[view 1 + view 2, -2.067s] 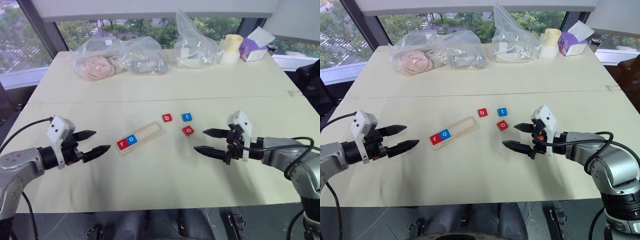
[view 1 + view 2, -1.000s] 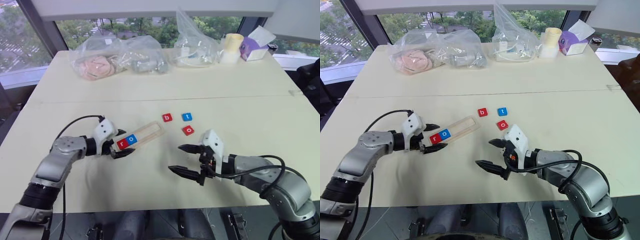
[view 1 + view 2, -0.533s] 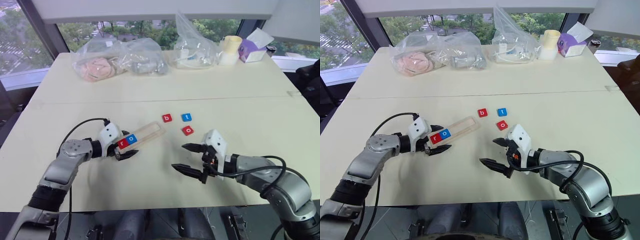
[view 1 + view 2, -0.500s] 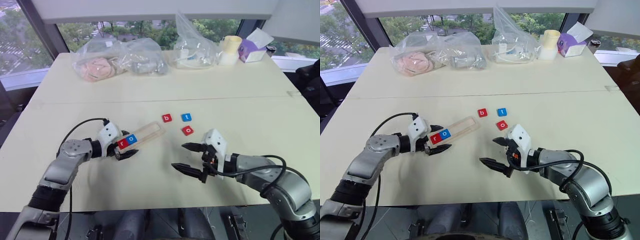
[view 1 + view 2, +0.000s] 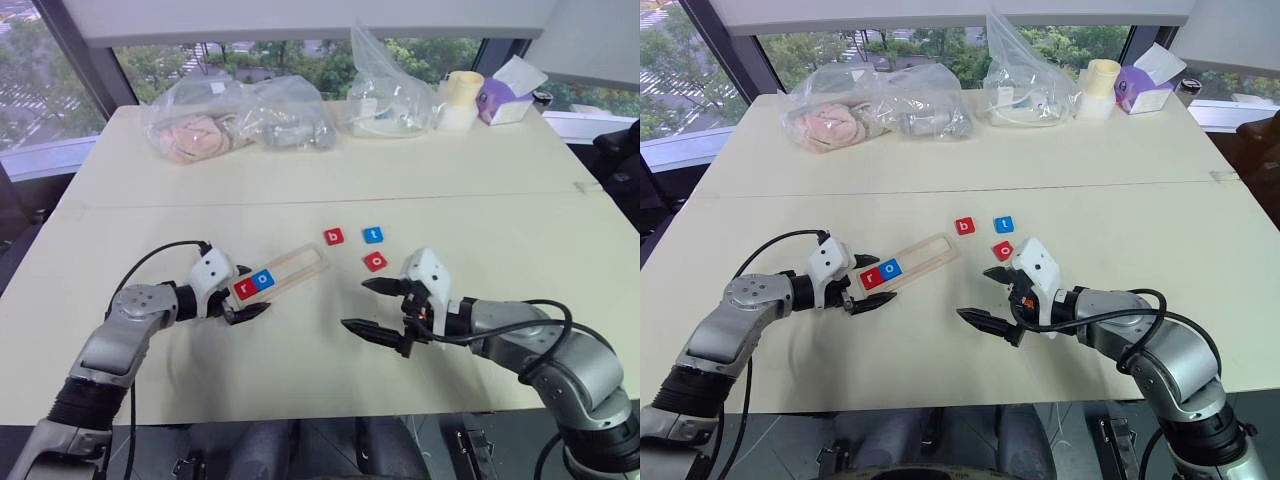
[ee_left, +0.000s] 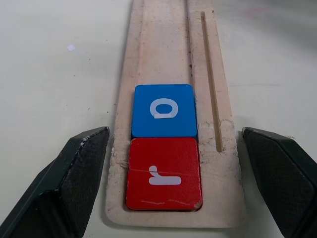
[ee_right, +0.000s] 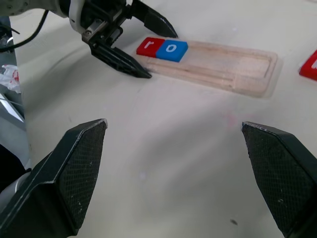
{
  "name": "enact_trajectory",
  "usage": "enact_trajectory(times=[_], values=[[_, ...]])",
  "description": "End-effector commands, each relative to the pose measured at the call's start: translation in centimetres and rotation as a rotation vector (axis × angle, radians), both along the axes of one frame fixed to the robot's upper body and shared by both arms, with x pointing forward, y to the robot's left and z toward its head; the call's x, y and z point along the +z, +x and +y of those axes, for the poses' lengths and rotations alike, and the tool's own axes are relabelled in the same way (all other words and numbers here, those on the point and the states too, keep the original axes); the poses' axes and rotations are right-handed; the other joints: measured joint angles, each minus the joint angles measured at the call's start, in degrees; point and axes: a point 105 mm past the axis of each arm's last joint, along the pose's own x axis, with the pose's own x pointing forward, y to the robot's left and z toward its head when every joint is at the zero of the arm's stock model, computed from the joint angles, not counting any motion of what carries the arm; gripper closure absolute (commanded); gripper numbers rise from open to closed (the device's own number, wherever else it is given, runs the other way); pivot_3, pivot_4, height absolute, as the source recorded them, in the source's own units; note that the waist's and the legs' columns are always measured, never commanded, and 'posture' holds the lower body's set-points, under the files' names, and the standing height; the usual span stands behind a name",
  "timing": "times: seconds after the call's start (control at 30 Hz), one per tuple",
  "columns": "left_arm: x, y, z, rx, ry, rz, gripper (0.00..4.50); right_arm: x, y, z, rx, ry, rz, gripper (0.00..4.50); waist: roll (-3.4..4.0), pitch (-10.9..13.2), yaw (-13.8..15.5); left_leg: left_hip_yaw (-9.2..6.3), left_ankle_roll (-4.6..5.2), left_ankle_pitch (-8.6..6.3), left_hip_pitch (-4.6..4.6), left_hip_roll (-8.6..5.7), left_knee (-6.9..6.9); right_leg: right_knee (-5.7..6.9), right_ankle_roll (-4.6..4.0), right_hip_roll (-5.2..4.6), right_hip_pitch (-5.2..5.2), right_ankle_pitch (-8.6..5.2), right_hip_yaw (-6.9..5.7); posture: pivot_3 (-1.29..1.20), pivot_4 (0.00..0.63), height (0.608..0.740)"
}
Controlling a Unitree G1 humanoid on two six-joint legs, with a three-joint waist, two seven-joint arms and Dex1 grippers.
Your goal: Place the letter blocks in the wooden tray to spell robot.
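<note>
Left claw (image 6: pixel 163 188) straddles the wooden tray (image 5: pixel 296 267), not yet pinching it.
Red b block (image 5: pixel 334 236) lies past the tray's empty end, nearer the spread right claw (image 5: pixel 381 306).

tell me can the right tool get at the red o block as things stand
Probably yes. The right tool hangs open just short of the red o block, with bare table between them; the b and t lie beyond.

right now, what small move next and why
Probably close the left gripper onto the tray's near end to steady it. Its fingers flank that end without touching. Only r and o sit in the groove; b, t and the red o lie on the table by the open right gripper.
</note>
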Motion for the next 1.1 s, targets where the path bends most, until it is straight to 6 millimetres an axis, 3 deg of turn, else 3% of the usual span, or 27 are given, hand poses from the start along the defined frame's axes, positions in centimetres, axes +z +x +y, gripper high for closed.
enact_trajectory(times=[0.03,0.27,0.37,0.47,0.7,0.97,1.1], values=[[-2.1,-0.8,0.8,0.016,0.064,0.066,1.29,1.1,0.0,-0.1,0.001,0.005,-0.043,0.0,0.01,0.0,0.0,0.0,0.0,0.0,0.0,0.0,0.0,0.0,0.0,0.0,0.0,0.0,0.0,0.0,0.15,0.74],[-0.4,-0.1,0.9,-0.009,0.046,0.018,1.37,1.7,0.9,-1.4,-0.062,0.001,-0.059,0.0,0.01,-0.01,-0.01,0.0,0.0,0.0,0.0,0.0,0.0,0.0,0.0,0.0,0.0,0.0,0.0,0.0,0.15,0.74],[2.6,0.7,-0.2,-0.144,0.035,-0.053,1.37,2.0,1.6,-3.0,-0.117,-0.006,-0.07,0.0,-0.03,0.03,0.08,-0.01,0.0,0.0,-0.03,0.0,0.0,0.0,-0.01,0.01,-0.02,0.0,-0.02,0.0,0.15,0.74],[3.6,0.5,-1.5,-0.317,0.072,-0.07,1.37,1.9,2.0,-4.3,-0.154,-0.024,-0.072,0.0,-0.06,0.05,0.27,-0.01,0.0,0.0,-0.09,-0.02,0.01,-0.02,-0.01,0.0,-0.04,0.01,-0.07,0.0,0.15,0.74],[3.1,-0.6,-2.8,-0.596,0.14,-0.039,1.37,1.5,2.1,-5.5,-0.218,-0.023,-0.072,0.0,-0.06,0.05,-0.24,0.07,0.07,-0.04,-0.19,-0.01,-0.06,-0.15,0.04,0.01,-0.18,0.02,-0.02,0.0,0.15,0.74],[1.5,1.5,-2.9,-0.534,0.144,-0.06,1.37,1.1,1.3,-5.3,-0.256,-0.014,-0.072,0.0,-0.08,0.06,0.08,0.05,0.08,-0.03,-0.22,-0.02,0.05,-0.01,0.08,0.01,-0.19,0.04,-0.02,0.0,0.15,0.74],[0.7,1.5,-3.4,-0.538,0.13,-0.059,1.37,1.1,1.4,-5.2,-0.261,-0.015,-0.076,0.0,-0.07,0.06,0.08,0.05,0.08,-0.02,-0.22,-0.04,0.06,-0.01,0.22,0.03,-0.19,0.11,-0.02,0.0,0.15,0.74]])
